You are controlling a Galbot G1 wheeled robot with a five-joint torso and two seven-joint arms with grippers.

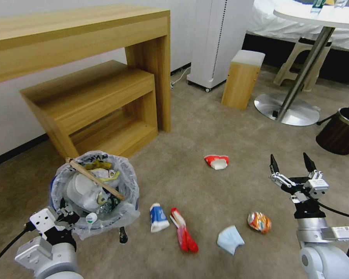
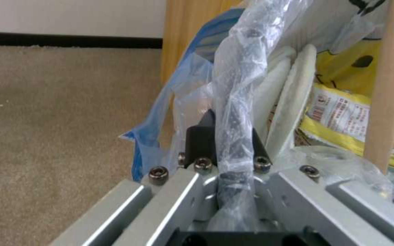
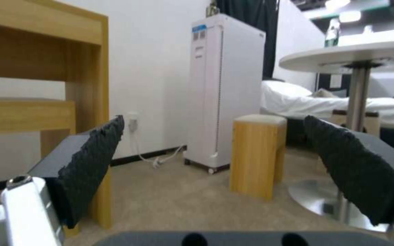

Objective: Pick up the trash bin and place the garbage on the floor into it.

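While the left gripper (image 1: 68,217) is pinching only the thin bagged rim of the trash bin (image 1: 94,190) at the robot's left, and the right gripper (image 1: 292,167) is hanging wide open and empty, the bin is standing upright on the floor with its wooden stick (image 1: 95,179) lying across the top.

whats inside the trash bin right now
Inside the trash bin: a wooden stick lying across the top, white slippers, yellow wrappers. Anything deeper is covered. The left tool grips its rim.

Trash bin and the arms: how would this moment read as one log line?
left end effector: shut on trash bin rim | right end effector: open, empty | floor: litter remains
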